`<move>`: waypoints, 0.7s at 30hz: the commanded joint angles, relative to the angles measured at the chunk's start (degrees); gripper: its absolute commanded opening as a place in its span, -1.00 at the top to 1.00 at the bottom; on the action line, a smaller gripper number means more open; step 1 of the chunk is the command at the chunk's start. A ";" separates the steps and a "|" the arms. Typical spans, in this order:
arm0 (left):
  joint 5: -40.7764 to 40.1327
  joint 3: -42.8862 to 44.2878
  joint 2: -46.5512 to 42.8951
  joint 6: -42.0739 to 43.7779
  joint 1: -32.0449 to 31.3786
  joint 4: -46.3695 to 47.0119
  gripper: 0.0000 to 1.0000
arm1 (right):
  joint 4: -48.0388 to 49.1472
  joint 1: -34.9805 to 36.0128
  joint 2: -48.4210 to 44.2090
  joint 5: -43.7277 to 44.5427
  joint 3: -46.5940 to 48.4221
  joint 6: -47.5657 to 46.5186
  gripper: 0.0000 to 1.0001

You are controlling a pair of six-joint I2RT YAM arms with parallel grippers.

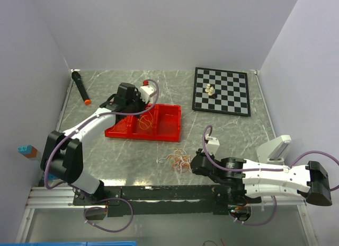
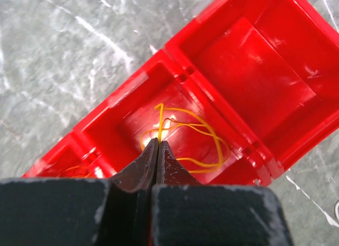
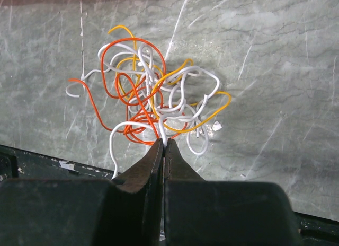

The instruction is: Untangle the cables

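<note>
Looking left of centre, your left tool (image 2: 159,143) pinches a thin yellow cable (image 2: 204,130) looping in a compartment of the red plastic tray (image 2: 254,71). Lower centre, your right tool (image 3: 163,143) is closed on a white strand (image 3: 119,130) of the multicoloured cable tangle (image 3: 153,97) on the grey marbled worktop (image 3: 275,55).

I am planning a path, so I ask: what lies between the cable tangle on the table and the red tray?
Nothing: the table between the tangle and the tray is bare, as the top view shows.
</note>
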 commanded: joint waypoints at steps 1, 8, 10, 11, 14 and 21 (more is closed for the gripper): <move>-3.54 -2.09 3.47 -0.82 -1.54 4.78 0.99 | 1.47 -0.32 -0.14 0.59 -0.11 0.64 1.00; -5.40 -3.60 8.05 -1.52 -1.63 7.26 0.98 | 1.47 -0.41 -1.20 0.86 -0.03 0.38 1.00; -4.17 -1.58 7.88 -2.22 -1.72 5.15 0.81 | 1.30 -0.32 -1.37 0.95 0.06 0.20 1.00; -3.56 -0.70 7.18 -2.58 -1.72 4.10 0.62 | 1.30 -0.41 -1.29 0.95 0.06 0.12 1.00; -0.31 1.58 3.49 -2.41 -1.63 1.20 0.18 | 1.47 -0.50 -1.46 0.86 -0.03 0.03 1.00; 9.09 10.37 -2.40 -1.44 -1.63 -10.57 -0.30 | 2.00 -0.41 -1.20 0.60 0.24 -0.76 1.00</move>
